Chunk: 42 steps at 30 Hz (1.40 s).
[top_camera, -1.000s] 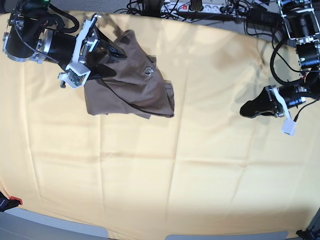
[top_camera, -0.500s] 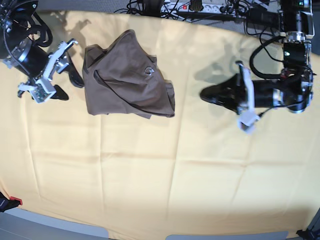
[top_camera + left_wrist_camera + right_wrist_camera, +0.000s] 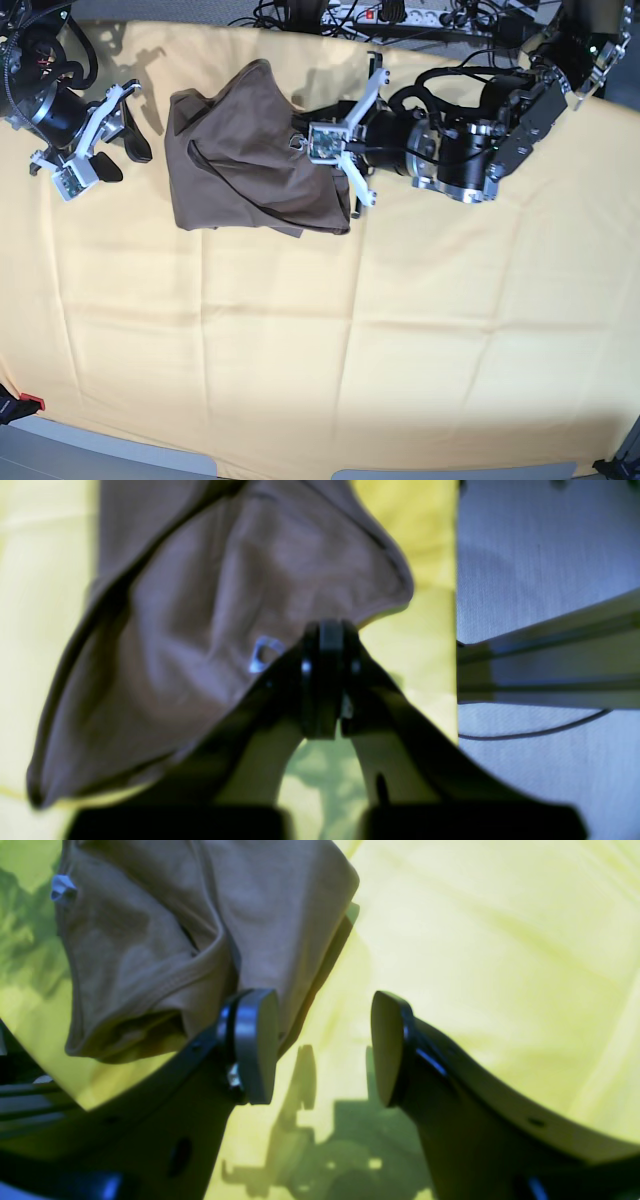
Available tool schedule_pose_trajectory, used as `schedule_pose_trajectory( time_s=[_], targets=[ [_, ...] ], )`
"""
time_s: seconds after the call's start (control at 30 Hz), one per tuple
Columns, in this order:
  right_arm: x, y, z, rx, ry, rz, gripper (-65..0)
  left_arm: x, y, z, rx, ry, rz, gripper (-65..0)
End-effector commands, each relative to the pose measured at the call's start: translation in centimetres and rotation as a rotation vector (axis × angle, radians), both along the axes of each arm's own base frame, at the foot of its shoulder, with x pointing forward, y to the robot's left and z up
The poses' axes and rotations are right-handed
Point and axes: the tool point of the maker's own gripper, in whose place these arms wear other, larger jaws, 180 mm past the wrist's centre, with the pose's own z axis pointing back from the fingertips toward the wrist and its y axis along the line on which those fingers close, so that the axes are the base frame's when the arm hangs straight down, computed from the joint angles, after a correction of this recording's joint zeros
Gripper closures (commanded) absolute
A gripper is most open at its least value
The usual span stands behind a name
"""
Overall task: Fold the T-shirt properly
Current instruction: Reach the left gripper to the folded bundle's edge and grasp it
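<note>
T-shirt (image 3: 255,155): taupe-brown, bunched in a rumpled heap on the far left part of the desk, lying on the pale-yellow cloth (image 3: 330,340).
T-shirt, folds: several layers overlap; a dark hem line curves across the near half, and a rounded lobe (image 3: 320,555) sticks out toward the far edge of the cloth.
Neck label (image 3: 297,143): small, pale, showing on the right side of the heap; also seen from the left wrist view (image 3: 263,652) and the right wrist view (image 3: 60,886).
Left tool (image 3: 335,150): reaches in from the right and sits at the right edge of the T-shirt, just beside the label. Its pads (image 3: 325,680) are pressed flat together. No fabric is pinched between them; the wrist view is blurred.
Right tool (image 3: 105,130): on the left of the heap, just beside the T-shirt's left edge, released, jaws spread with yellow cloth showing in the gap (image 3: 325,1050).
Right tool, contact: both pads are clear of the T-shirt.
Desk surround: cables and a power strip (image 3: 390,15) along the far edge.
</note>
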Motion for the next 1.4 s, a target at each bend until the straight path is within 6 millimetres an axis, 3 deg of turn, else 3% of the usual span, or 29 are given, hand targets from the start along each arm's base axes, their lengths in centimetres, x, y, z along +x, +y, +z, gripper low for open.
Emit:
schedule_pose_trajectory(
  time_s=[0.0, 0.07, 0.17, 0.3, 0.63, 0.9, 1.0, 1.13, 1.37],
  targets=[
    [0.4, 0.2, 0.9, 0.009, -0.037, 0.012, -31.3, 0.1, -0.5, 0.9, -0.017, -0.034, -0.033, -9.5],
    [0.3, 0.2, 0.9, 0.008, -0.036, 0.012, -31.3, -0.1, -1.0, 0.5, 0.011, -0.066, -0.078, -20.0],
    [0.3, 0.2, 0.9, 0.008, -0.036, 0.012, -31.3, 0.4, -1.4, 0.0, 0.044, -0.104, -0.114, -28.7],
    [0.1, 0.2, 0.7, 0.012, -0.028, 0.011, -31.3, 0.9, -2.0, -1.1, 0.076, -0.166, -0.150, -29.6],
    [-0.2, -0.3, 0.1, -0.023, -0.009, -0.007, -31.3, -0.9, -4.5, -3.1, 0.079, -0.301, -0.307, -30.0],
    [-0.4, -0.3, -0.1, -0.019, -0.001, -0.008, -31.3, 0.0, -4.8, -4.7, 0.067, -0.328, -0.304, -29.8],
    [-0.3, -0.2, 0.0, -0.015, -0.007, -0.008, -31.3, 0.3, -4.7, -4.9, 0.077, -0.336, -0.301, -20.7],
    [-0.2, -0.1, 0.1, -0.010, -0.017, -0.008, -31.3, 0.3, -4.7, -4.9, 0.077, -0.338, -0.301, 0.0],
    [-0.2, -0.2, 0.1, -0.010, -0.016, -0.008, -31.2, -0.2, -5.1, -4.0, 0.052, -0.355, -0.314, 0.0]
  ],
)
